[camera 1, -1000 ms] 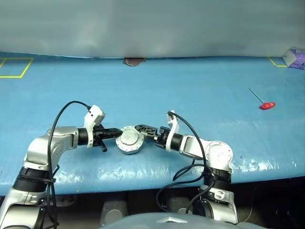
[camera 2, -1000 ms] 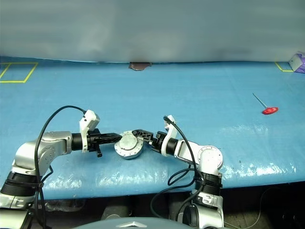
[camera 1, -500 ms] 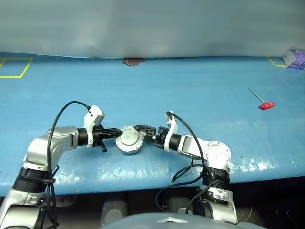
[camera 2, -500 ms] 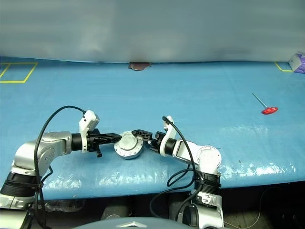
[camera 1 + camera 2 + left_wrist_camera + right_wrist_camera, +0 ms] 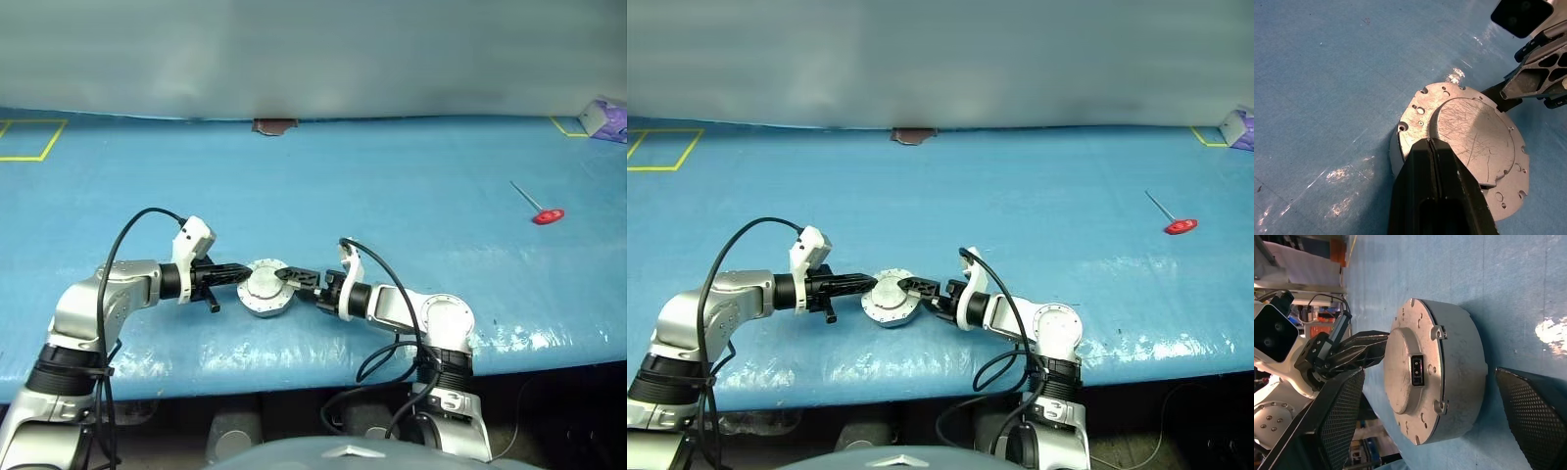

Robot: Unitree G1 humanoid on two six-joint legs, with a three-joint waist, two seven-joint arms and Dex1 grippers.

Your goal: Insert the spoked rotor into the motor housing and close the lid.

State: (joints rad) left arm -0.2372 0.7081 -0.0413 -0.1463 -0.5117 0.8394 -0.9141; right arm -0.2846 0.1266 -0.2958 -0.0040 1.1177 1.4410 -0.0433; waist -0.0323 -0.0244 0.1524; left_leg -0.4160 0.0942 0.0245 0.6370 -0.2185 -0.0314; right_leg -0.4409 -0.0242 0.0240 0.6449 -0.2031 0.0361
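The motor housing [image 5: 265,299] stands on the blue table as a grey puck, with the lid [image 5: 1474,132] lying flat on top, plain grey face and raised centre circle up. My left gripper [image 5: 244,275] is shut, and its tips [image 5: 1429,143] lie over the lid's rim on the housing's left side. From the right, my right gripper [image 5: 290,278] is open. Its mesh-padded fingers [image 5: 1339,416] stand either side of the housing wall [image 5: 1462,382], apart from it. The spoked rotor is hidden.
A red-handled tool [image 5: 547,215] lies far right on the table [image 5: 411,186]. A purple and white object [image 5: 607,117] sits at the back right corner, yellow tape [image 5: 29,137] marks the back left, and a brown piece [image 5: 275,125] sits at the back edge. The front edge is close below both arms.
My right gripper has sunk a little toward the table and rolled slightly, and now sits lower beside the housing. The left gripper and the housing have not moved.
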